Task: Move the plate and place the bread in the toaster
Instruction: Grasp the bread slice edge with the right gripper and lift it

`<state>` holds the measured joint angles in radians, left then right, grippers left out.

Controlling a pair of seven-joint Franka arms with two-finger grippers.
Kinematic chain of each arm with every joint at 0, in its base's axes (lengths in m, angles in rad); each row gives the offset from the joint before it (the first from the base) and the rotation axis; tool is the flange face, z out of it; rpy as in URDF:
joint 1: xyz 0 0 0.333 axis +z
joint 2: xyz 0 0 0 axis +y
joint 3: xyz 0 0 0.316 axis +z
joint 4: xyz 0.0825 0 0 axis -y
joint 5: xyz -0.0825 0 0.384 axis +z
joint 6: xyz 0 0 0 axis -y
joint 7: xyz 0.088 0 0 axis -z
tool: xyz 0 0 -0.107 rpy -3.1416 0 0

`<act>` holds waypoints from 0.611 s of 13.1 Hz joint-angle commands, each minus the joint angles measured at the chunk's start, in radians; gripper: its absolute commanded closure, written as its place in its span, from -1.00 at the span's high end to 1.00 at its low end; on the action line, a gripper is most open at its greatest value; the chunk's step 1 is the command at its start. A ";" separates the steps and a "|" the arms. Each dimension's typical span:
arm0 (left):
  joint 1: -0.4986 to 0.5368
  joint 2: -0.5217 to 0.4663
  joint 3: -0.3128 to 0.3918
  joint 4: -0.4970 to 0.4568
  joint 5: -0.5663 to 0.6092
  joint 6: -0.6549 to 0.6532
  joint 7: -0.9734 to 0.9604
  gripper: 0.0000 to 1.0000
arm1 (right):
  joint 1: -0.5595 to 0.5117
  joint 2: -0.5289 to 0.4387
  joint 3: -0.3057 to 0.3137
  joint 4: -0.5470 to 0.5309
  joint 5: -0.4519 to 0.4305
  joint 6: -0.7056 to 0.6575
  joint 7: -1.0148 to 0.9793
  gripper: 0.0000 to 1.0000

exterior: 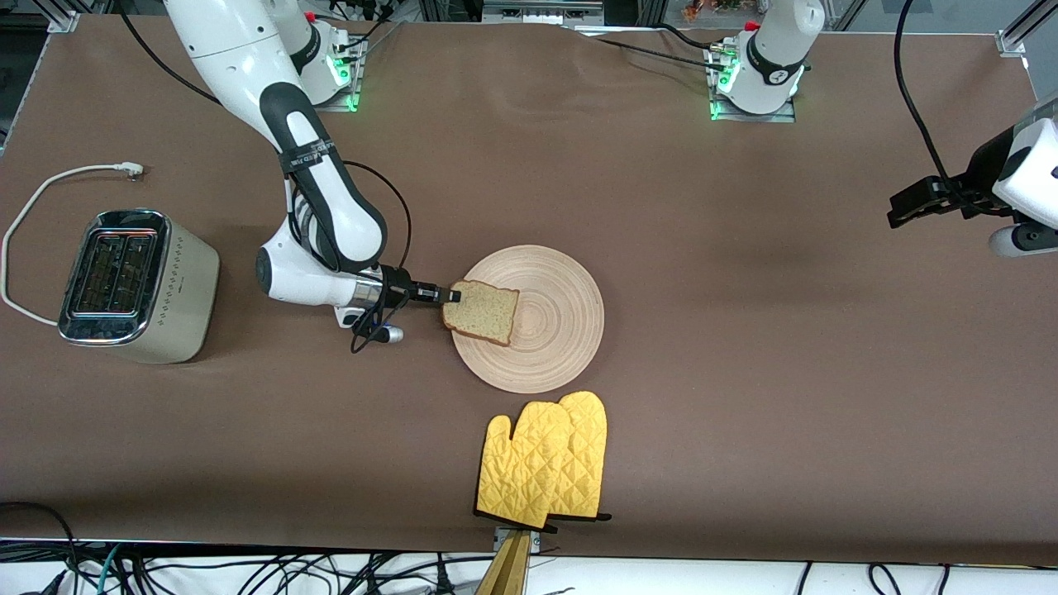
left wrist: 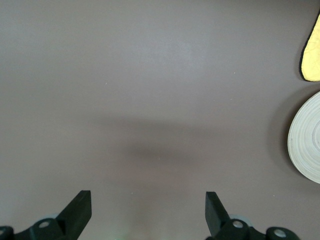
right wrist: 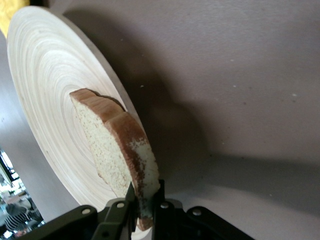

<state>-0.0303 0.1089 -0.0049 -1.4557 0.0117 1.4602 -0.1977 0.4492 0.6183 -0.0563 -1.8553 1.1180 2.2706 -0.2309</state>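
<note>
The pale wooden plate (exterior: 537,318) lies mid-table. My right gripper (exterior: 453,295) is shut on the edge of the speckled bread slice (exterior: 482,311) and holds it over the plate's rim toward the right arm's end. In the right wrist view the bread (right wrist: 117,150) stands between the fingertips (right wrist: 131,192), with the plate (right wrist: 45,95) beside it. The cream toaster (exterior: 136,285) with chrome top stands at the right arm's end of the table, slots empty. My left gripper (exterior: 909,202) is open and empty, up over the left arm's end; the left wrist view shows its gripper (left wrist: 148,210) over bare table.
A yellow oven mitt (exterior: 545,461) lies nearer the front camera than the plate, at the table's edge. The toaster's white cord (exterior: 50,186) curls on the table beside it. The left wrist view shows the plate's rim (left wrist: 307,142) and the mitt's tip (left wrist: 312,52).
</note>
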 commanded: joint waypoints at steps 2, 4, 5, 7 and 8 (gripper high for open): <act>0.007 0.012 -0.001 0.021 -0.029 -0.006 -0.009 1.00 | 0.000 0.000 -0.005 0.004 0.014 0.007 -0.145 -1.00; 0.007 0.012 -0.001 0.021 -0.029 -0.006 -0.009 1.00 | 0.000 -0.002 -0.008 0.013 0.005 0.007 -0.169 -1.00; 0.007 0.015 -0.001 0.021 -0.029 -0.006 -0.009 1.00 | 0.000 -0.002 -0.008 0.018 -0.016 0.009 -0.180 -1.00; 0.007 0.015 -0.001 0.021 -0.029 -0.006 -0.009 1.00 | 0.002 -0.003 -0.008 0.037 -0.128 0.010 -0.180 -1.00; 0.007 0.015 -0.001 0.021 -0.029 -0.006 -0.009 1.00 | 0.000 -0.008 -0.008 0.044 -0.165 0.010 -0.180 -1.00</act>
<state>-0.0303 0.1149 -0.0049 -1.4557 0.0117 1.4602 -0.1985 0.4484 0.6185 -0.0631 -1.8303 1.0166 2.2776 -0.3977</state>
